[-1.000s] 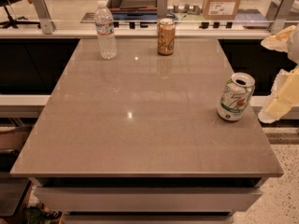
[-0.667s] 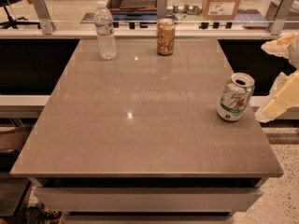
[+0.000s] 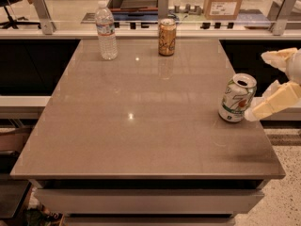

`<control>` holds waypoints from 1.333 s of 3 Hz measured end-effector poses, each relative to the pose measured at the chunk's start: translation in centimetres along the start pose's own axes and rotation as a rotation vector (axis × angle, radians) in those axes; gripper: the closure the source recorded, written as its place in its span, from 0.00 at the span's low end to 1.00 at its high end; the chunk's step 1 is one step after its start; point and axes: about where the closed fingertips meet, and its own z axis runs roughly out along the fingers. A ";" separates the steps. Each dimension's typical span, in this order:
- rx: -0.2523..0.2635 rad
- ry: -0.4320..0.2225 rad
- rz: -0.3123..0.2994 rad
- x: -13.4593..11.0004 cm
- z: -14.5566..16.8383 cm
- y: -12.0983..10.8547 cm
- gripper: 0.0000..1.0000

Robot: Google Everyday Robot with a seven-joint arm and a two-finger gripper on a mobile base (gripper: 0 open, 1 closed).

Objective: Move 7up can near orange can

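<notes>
Hovering beside the 7up can (image 3: 236,98), gripper (image 3: 256,85) with fingers (image 3: 275,101) apart.

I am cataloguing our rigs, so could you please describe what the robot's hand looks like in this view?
The hand sits at the right edge of the frame, beside the white and green aluminium 7up can. Its two fingers are cream-coloured, blocky and tapering, joined to a pale rounded body. No cables, markings or labels show on the part in view.

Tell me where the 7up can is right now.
The 7up can stands near the right edge of the table, far from the orange can at the back; the gripper, fingers open, sits just right of it.
</notes>
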 end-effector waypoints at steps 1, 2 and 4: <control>0.017 -0.129 0.055 1.0 1.5 -1.0 0.00; 0.015 -0.248 0.083 1.4 2.7 -1.5 0.00; 0.009 -0.464 0.125 2.4 4.2 -1.4 0.00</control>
